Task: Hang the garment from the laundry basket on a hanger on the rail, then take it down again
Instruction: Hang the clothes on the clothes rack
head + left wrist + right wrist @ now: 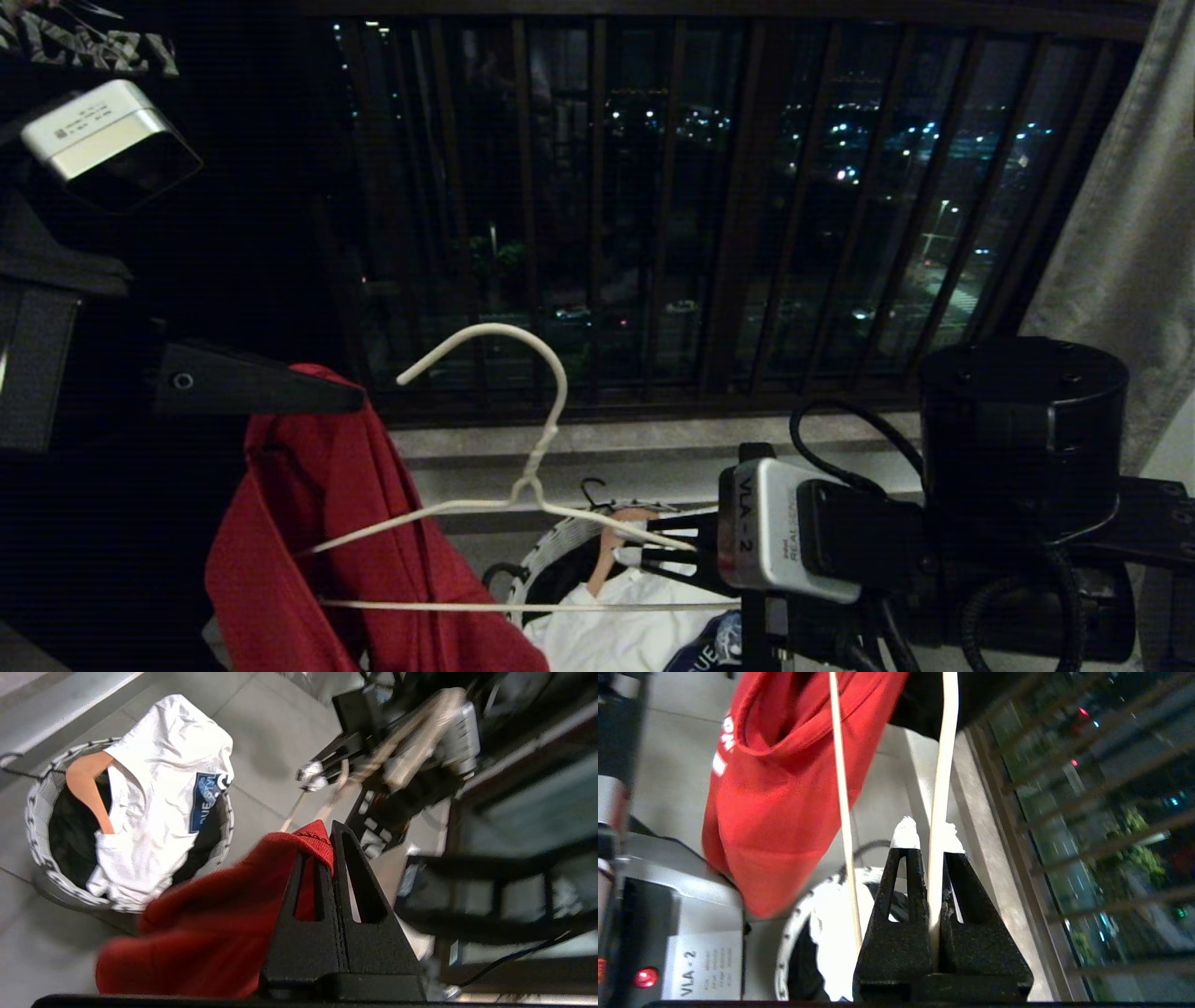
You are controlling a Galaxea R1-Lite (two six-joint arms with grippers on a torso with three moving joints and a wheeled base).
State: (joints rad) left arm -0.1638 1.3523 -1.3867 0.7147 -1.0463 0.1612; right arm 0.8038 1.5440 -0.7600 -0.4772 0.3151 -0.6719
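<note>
The red garment [308, 523] hangs in a bunch from my left gripper [355, 397], which is shut on a fold of its collar [308, 840]. My right gripper [639, 551] is shut on one shoulder wire of the white wire hanger [537, 448], held with its hook up. The hanger's other end overlaps the garment [775, 788]; I cannot tell whether it is inside the cloth. In the right wrist view the wire [941, 788] runs between the white-tipped fingers of my right gripper [929, 840]. The laundry basket [35, 826] stands on the floor below both grippers. The rail is out of view.
A white T-shirt [149, 812] and a wooden hanger [88, 784] lie in the basket. Dark window railing bars [747, 233] and a stone ledge [607, 439] are straight ahead. A pale curtain [1120, 243] hangs at the right.
</note>
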